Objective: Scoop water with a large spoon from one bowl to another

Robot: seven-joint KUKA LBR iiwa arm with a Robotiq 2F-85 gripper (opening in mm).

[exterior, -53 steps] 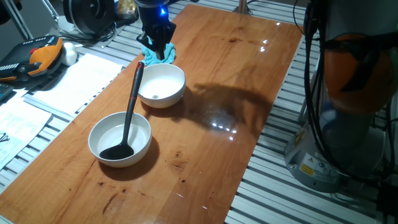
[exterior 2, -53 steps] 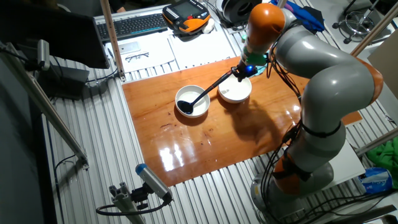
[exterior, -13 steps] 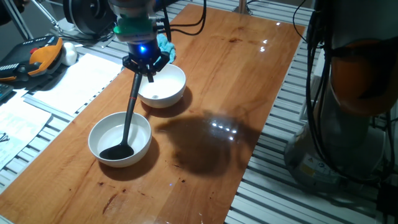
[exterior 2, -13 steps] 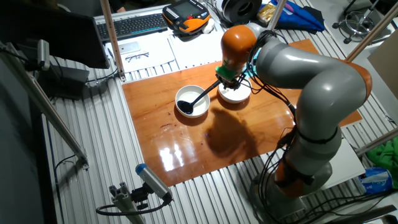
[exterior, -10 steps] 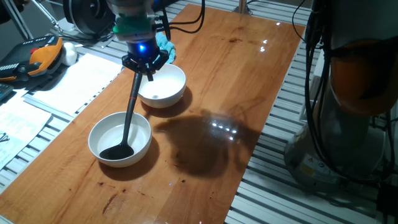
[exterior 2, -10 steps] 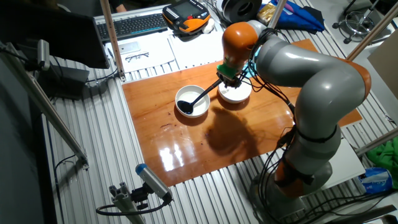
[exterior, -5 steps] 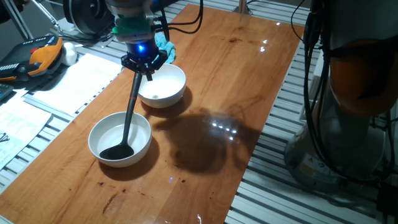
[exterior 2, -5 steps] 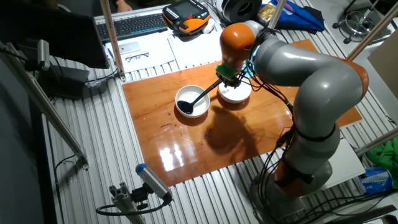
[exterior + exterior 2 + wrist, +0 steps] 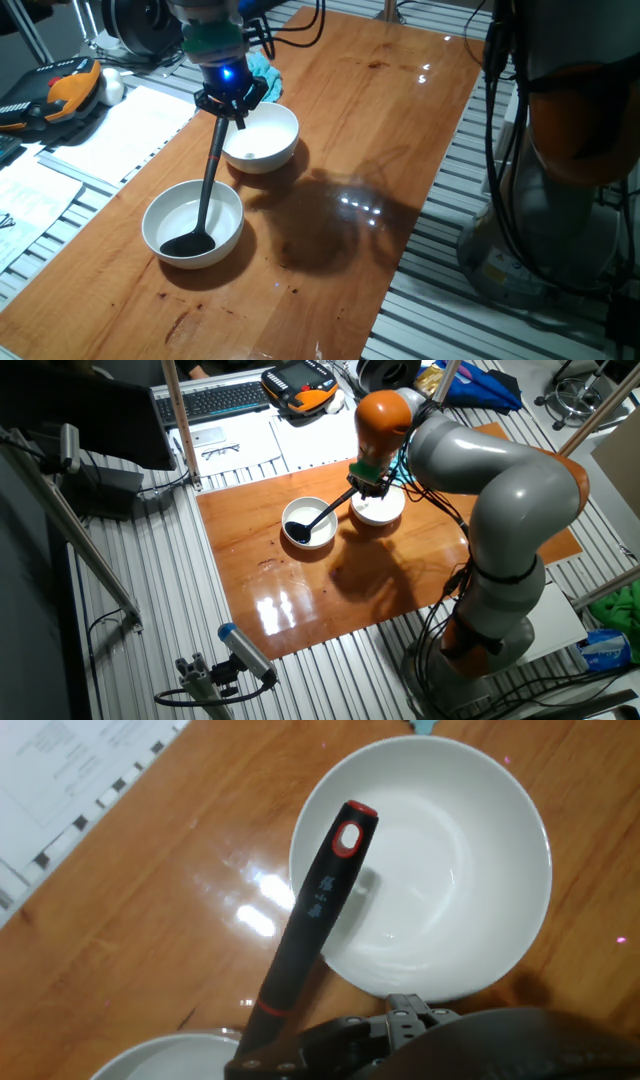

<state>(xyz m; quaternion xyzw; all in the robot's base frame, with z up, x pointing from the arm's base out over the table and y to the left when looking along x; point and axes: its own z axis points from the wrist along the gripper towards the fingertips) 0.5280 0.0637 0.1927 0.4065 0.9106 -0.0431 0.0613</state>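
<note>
- The claw (image 9: 230,108) sits at the top of the ladle (image 9: 205,190) handle, above the gap between the two bowls. Its fingers are closed on nothing, beside the handle.
- The ladle is black, with a red ring at the end of its handle. It leans with its scoop inside the near bowl (image 9: 170,208) and its handle rising toward 1 o'clock in one fixed view.
- The far bowl (image 9: 275,125) is white and stands just beside the near bowl at its 1 o'clock, not touching it. In the hand view the handle end lies over the far bowl's rim at about 9 o'clock.
- Water cannot be made out in either bowl; only faint glints show on the white inside of the far bowl.
- A teal cloth (image 9: 260,72) lies just behind the far bowl, at its 12 o'clock.
- Both bowls stand on the wooden bench (image 9: 380,100). White papers (image 9: 120,135) lie off the bench edge at 9 o'clock.
</note>
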